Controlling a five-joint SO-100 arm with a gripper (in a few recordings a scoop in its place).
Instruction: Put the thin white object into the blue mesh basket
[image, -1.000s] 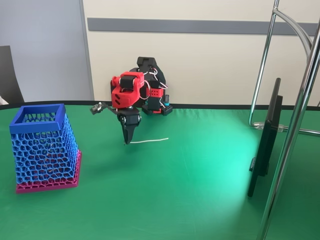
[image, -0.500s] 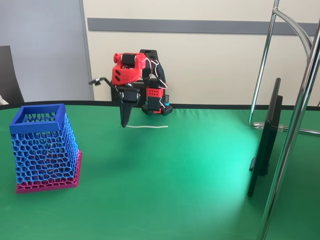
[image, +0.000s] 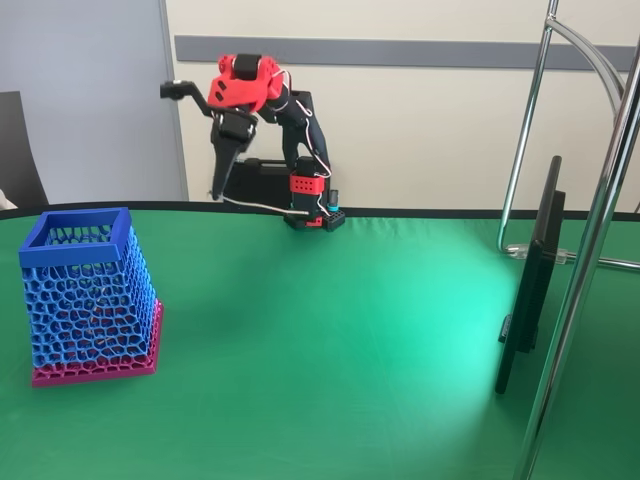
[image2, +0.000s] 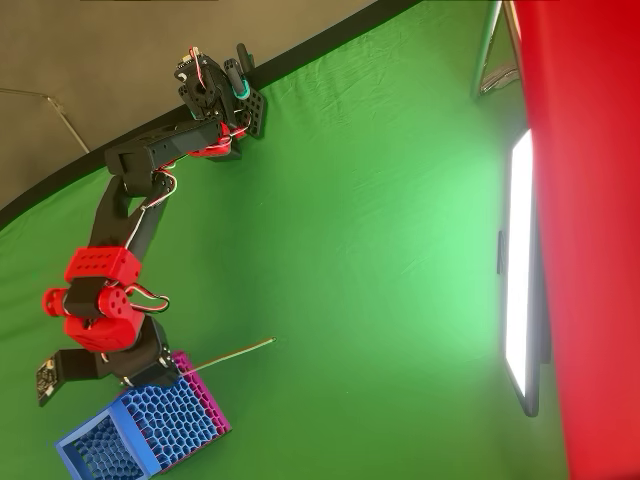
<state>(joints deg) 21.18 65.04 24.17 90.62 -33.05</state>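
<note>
So the thin white stick (image: 262, 208) is up in the air, pinched at one end by the red-and-black arm's jaws (image: 214, 196), sticking out sideways above the green desk (image: 330, 340), with the blue mesh plastic basket (image: 85, 290) off left.

No legible text, no labels, no brand marks, no numbers, no signs on any surface in either view
</note>
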